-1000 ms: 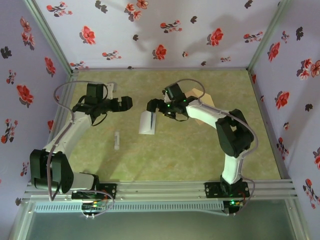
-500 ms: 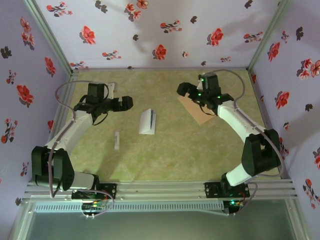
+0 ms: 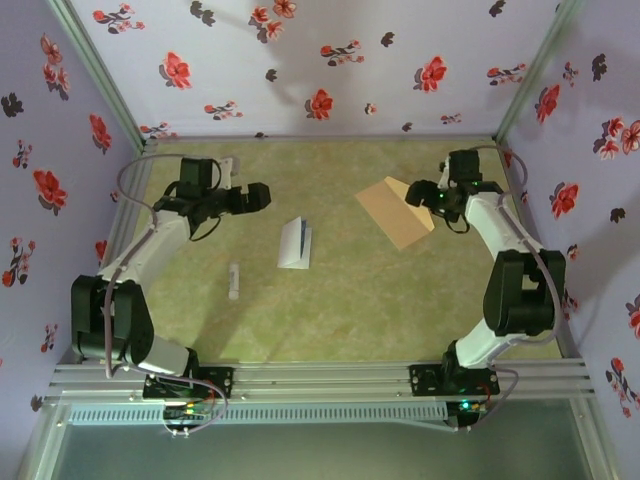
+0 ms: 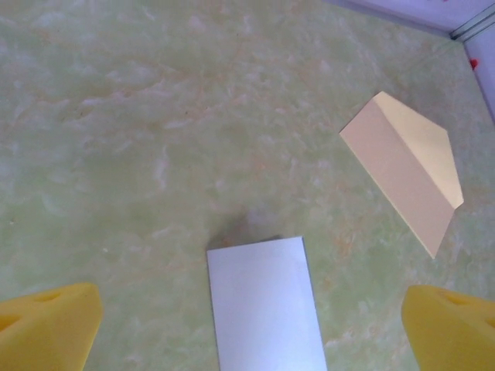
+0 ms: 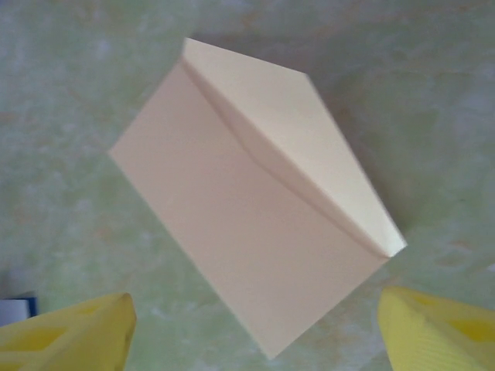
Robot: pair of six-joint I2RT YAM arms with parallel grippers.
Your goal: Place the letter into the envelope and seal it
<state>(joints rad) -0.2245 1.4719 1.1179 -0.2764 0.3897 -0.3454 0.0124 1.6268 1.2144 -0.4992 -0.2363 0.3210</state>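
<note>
The letter (image 3: 295, 244) is sitting mid-table, a white folded rectangle with crisp straight edges, and bare surface is running all round it. The envelope (image 3: 394, 211) is lying well apart from it toward the far right, flat and turned on a slant. It's smooth tan paper with its paler flap folded open along a clean crease.

The table (image 3: 350, 310) is showing a mottled green marble-ish top, with lots of free room between the two papers and along the near side. A little white stick (image 3: 233, 281) is lying near-left of the letter.

The right gripper (image 3: 418, 192) is hovering at the envelope's flap end, yellow fingers spread wide either side, gripping nothing. The left gripper (image 3: 258, 197) is hanging left of the letter, also spread wide and holding nothing.
</note>
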